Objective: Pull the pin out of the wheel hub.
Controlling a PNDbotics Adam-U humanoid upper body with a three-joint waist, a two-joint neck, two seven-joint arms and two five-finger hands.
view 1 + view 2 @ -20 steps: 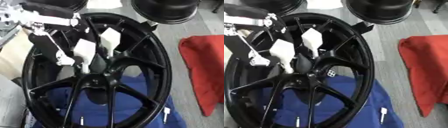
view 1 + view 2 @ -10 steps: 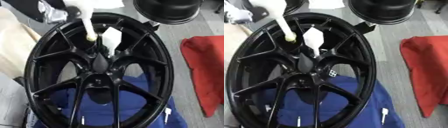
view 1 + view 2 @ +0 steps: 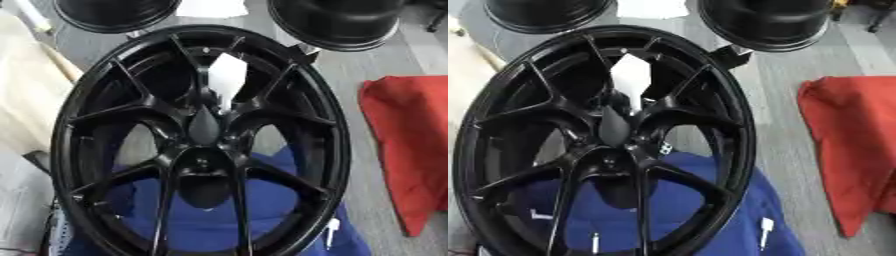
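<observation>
Lying on blue cloth, black wheel hub (no fingers near).

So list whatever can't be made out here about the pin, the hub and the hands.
- Pin: a white tapered piece stands above the hub in both views; its lower end is lost against the black spokes, so seated or free cannot be told.
- Hands: neither shows in either view.
- Wheel: the bottom rim is cut off by the lower edge.
- Small white marks on the blue cloth: too small to identify.
</observation>
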